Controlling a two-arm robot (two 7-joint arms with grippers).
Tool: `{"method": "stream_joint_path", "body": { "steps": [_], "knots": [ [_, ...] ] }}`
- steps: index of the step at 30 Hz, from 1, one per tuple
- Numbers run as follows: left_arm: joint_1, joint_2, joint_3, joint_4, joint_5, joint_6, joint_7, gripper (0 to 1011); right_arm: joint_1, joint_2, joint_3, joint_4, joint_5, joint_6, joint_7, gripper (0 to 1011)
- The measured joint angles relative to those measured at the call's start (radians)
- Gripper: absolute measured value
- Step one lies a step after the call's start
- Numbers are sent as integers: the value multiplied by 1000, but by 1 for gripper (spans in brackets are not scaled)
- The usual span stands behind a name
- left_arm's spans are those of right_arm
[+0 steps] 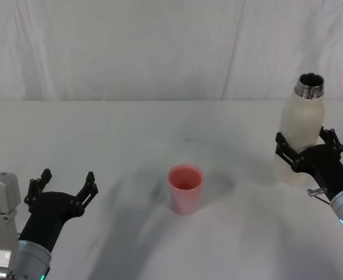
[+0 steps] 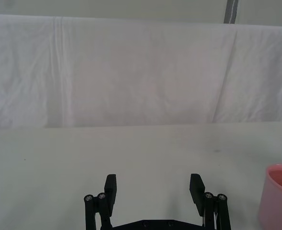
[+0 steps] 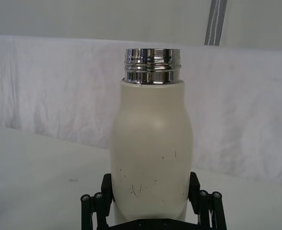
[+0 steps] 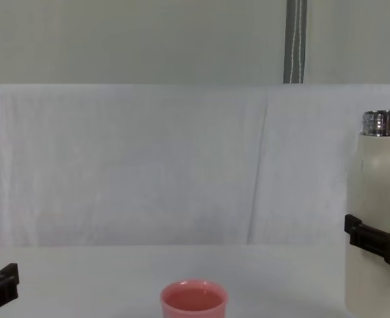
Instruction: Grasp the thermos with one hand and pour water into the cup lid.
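The cream-white thermos (image 1: 301, 131) is held upright just above the table's right side, its steel neck uncapped. My right gripper (image 1: 305, 141) holds it around the lower body, jaws pressed against both sides, as the right wrist view confirms on the thermos (image 3: 152, 153). From the chest, black fingers (image 4: 374, 242) wrap the thermos (image 4: 377, 199). The pink cup lid (image 1: 185, 188) sits upright at the table's middle, well left of the bottle. My left gripper (image 1: 66, 178) hovers open at the near left, with the cup lid (image 2: 280, 196) off to one side of it.
The white table (image 1: 130, 134) runs back to a white cloth backdrop. A wide stretch of bare table lies between the cup lid and each gripper. A grey pole (image 4: 294, 40) stands behind the backdrop.
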Motion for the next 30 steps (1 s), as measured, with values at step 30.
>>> {"method": "stream_joint_path", "body": {
  "steps": [30],
  "knots": [
    [0, 0, 0, 0, 0, 0, 0, 1001, 20, -13, 5, 67, 55, -3, 18, 950]
  ]
}}
